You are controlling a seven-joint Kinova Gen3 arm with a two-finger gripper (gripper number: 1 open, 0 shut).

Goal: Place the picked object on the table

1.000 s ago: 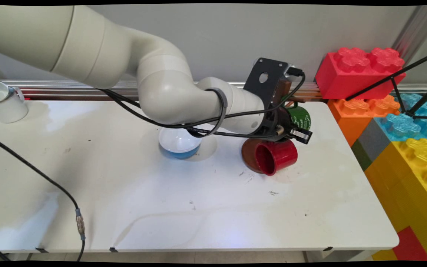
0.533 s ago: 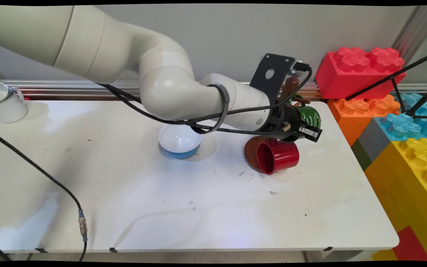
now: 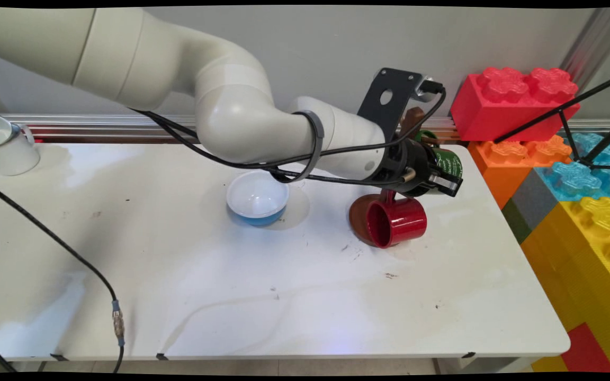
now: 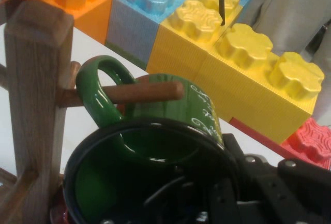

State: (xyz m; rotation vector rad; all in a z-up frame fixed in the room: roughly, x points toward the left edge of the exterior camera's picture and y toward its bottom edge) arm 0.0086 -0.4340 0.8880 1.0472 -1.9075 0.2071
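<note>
The black two-finger gripper (image 3: 445, 177) sits at the table's (image 3: 284, 296) far right corner with one green mug (image 3: 449, 163) in its grasp: in the hand view one finger reaches inside the mug's dark mouth and the rest of the linkage lies against its outer wall, so the claw is closed on the rim. The mug's handle (image 4: 101, 87) is threaded over one peg (image 4: 134, 93) of a wooden mug stand (image 4: 33, 110), whose square post rises just beside the mug. Below the gripper, one red mug (image 3: 396, 222) hangs by its handle from the mug stand with its opening toward the camera, a brown round base (image 3: 357, 218) behind it. One white bowl with a blue underside (image 3: 258, 199) stands near the table's middle, partly under the arm's wrist. One white mug (image 3: 3, 144) stands well apart at the far left corner. Beyond the table's right edge big toy bricks are stacked: one red brick (image 3: 511, 100) on top, orange (image 3: 517, 159), light blue (image 3: 591, 174) and yellow (image 3: 591, 238) ones beneath. Black cables (image 3: 45, 243) trail across the table's left side.
</note>
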